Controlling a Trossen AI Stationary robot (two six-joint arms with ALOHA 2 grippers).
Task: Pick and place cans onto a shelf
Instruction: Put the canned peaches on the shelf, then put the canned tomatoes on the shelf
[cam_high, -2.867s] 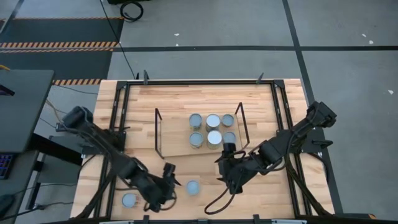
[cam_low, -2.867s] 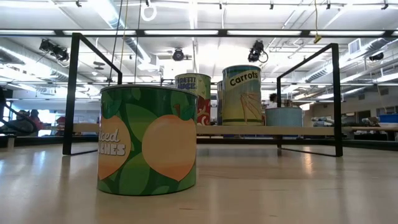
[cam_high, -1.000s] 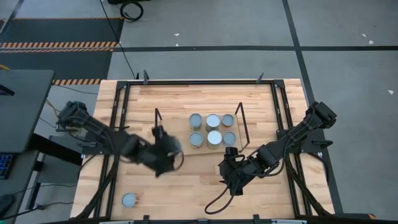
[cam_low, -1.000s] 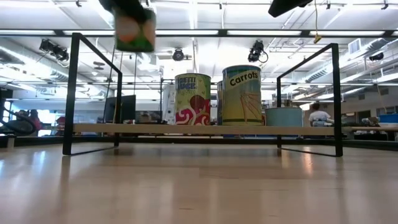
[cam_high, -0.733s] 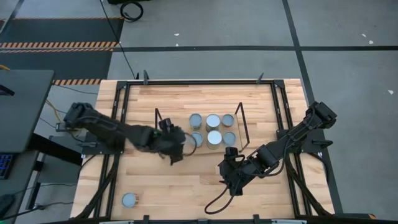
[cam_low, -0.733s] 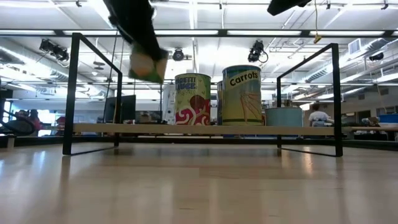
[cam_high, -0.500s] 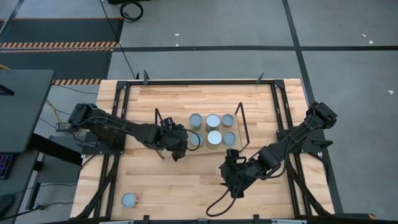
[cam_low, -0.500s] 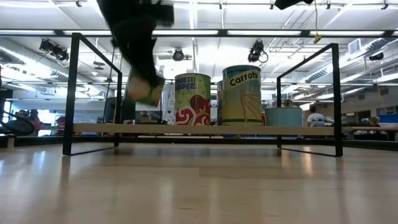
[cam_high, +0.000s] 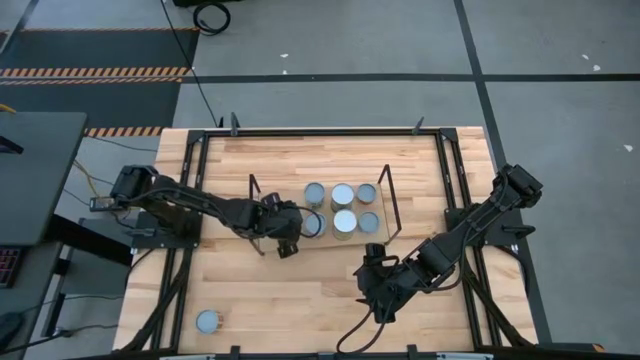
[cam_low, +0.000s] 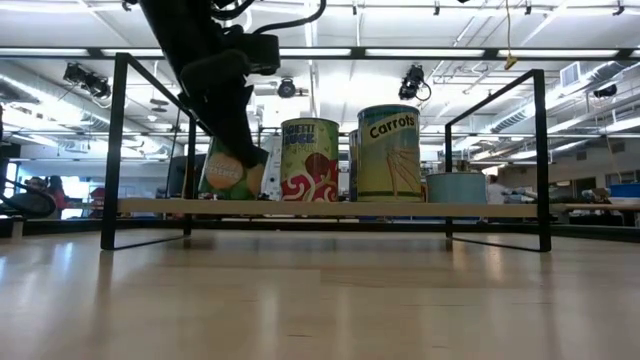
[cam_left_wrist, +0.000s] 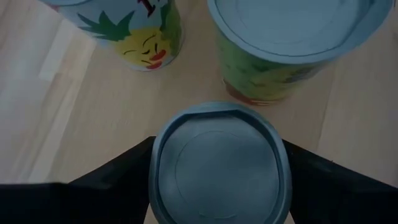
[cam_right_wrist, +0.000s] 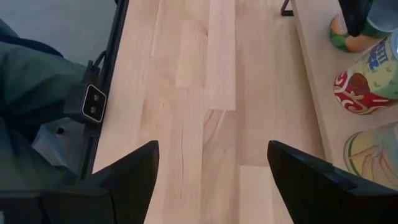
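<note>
Low view: left gripper comes down from above onto the shelf, its fingers clamped on the sides of a green-and-orange peach can, which sits tilted with its bottom at the shelf board. Just beside it, on the side away from the near wire frame, stands the spaghetti can, then the Carrots can and a low grey tin. Left wrist view shows the held can's grey lid between both fingers, with a pineapple can and a green can close ahead. High view: six lids crowd the shelf beyond the left gripper; one lone can sits well behind it near the table's front edge. Right gripper hangs over bare table in front of the shelf, fingers spread, holding nothing.
</note>
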